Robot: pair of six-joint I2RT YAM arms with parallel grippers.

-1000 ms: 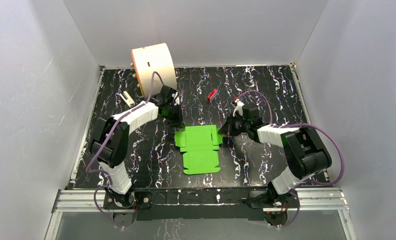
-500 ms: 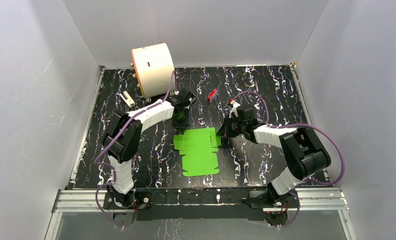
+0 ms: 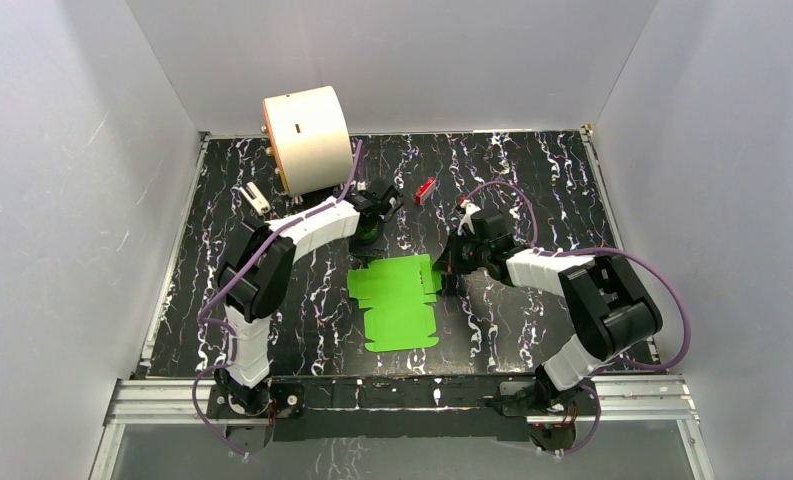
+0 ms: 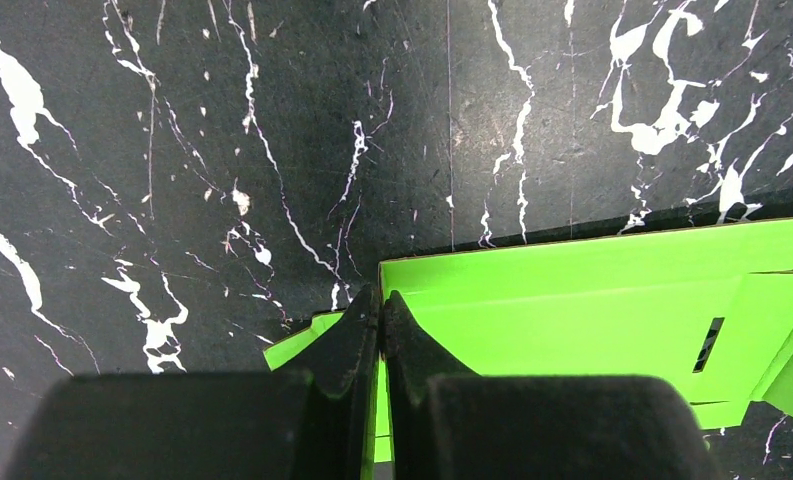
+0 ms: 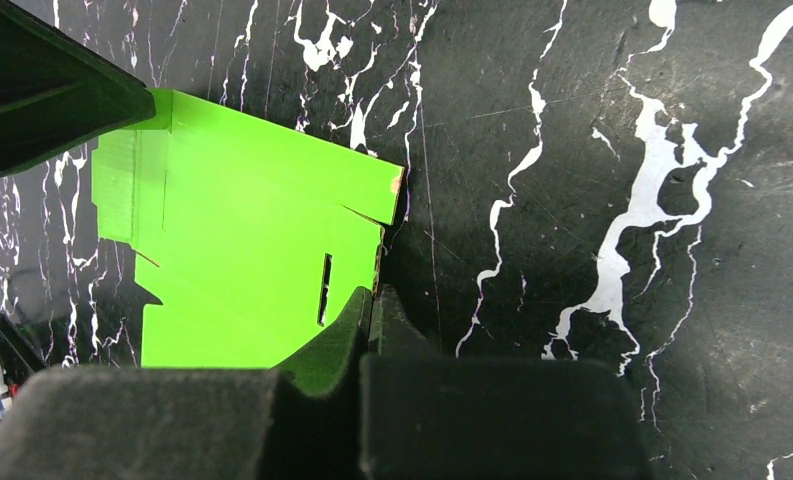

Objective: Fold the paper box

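Bright green flat creased paper box lies unfolded, flaps out, mid-surface between the two arms and a bit toward the near side. Its long axis looks to run near-to-far, wider at the far end.

The left end effector is clenched, with its tips at the sheet's far-left corner. In the left wrist view the shut tips sit at that corner, with green running off to one side. I can't tell whether they touch the sheet or hover.

The right end effector is clenched on the sheet, just at the far part of the right edge. In the right wrist view the tips meet the edge of the sheet, beside a narrow slot.

Both arms are about equally close, one to each side of the far end, so my guess is that flap gets worked next.

The surface is black with white veins. A large cream cylinder is far left and a small red block is far centre, both well apart from the sheet. A small white item is too small to identify. The near flaps are out of both wrist views, and the crease lines are hard to read from above.
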